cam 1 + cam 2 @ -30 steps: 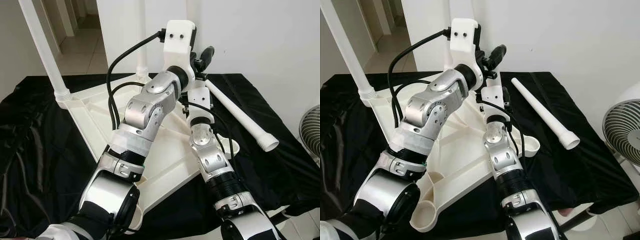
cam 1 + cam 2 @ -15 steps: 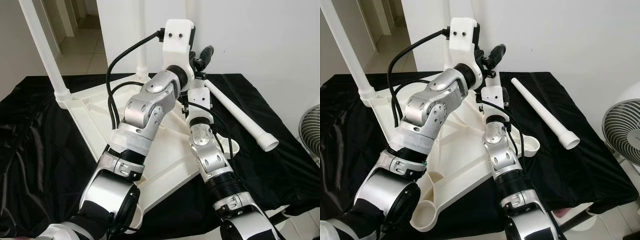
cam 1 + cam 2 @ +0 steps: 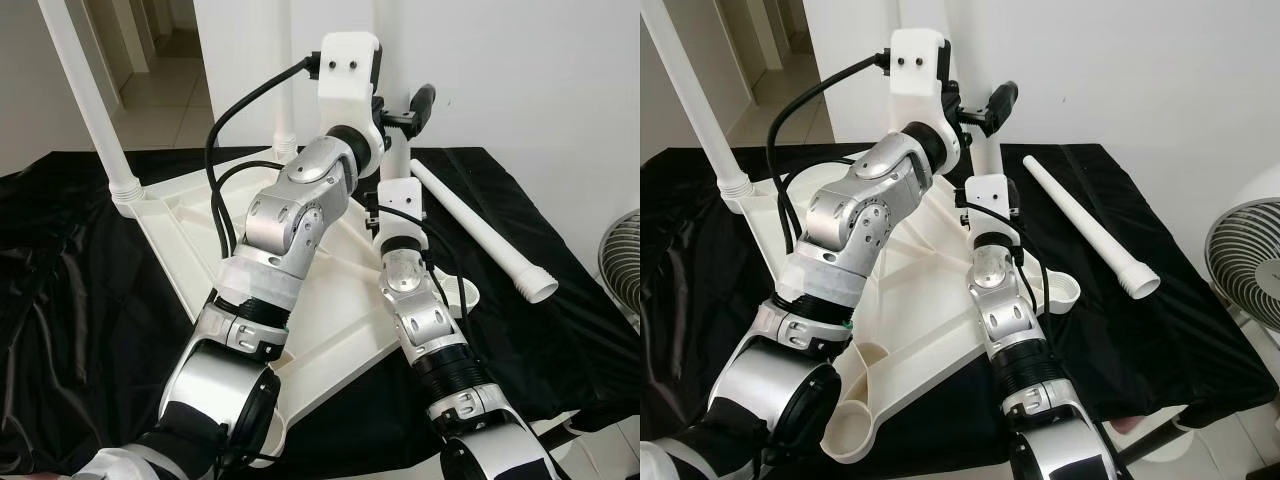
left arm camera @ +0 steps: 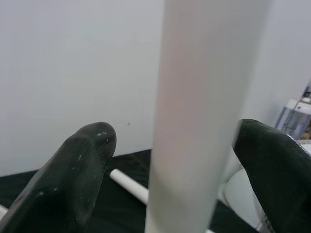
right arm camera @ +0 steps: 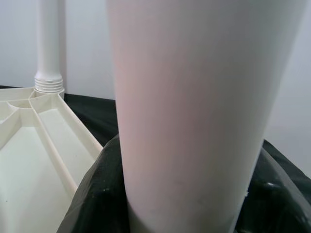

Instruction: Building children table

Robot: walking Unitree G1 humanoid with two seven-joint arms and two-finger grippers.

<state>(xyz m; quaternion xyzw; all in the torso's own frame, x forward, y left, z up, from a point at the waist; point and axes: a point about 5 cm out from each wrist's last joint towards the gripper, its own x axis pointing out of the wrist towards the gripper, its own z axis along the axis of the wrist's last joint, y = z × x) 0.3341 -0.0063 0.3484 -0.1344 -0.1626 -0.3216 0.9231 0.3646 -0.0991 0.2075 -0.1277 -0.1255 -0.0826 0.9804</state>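
Observation:
The white table top (image 3: 190, 250) lies upside down on a black cloth. Two white legs stand in its corner sockets, one at the far left (image 3: 105, 140) and one at the back (image 3: 285, 125). A third leg (image 3: 988, 155) stands upright at the back right. My right gripper (image 5: 184, 194) is shut on its lower part, with black fingers (image 5: 92, 194) pressed against it. Higher up, my left gripper (image 4: 180, 165) is open around the same leg, with a gap beside one finger (image 4: 82, 165). A loose leg (image 3: 480, 235) lies on the cloth to the right.
An open socket (image 3: 465, 292) sits at the table top's right corner and another (image 3: 845, 430) at the near corner. A fan (image 3: 1250, 270) stands beyond the cloth's right edge. A white wall runs close behind, with a doorway at the far left.
My left arm has lifted, and its gripper now sits higher on the upright leg, so more of the leg shows between the two grippers. The right arm has hardly moved.

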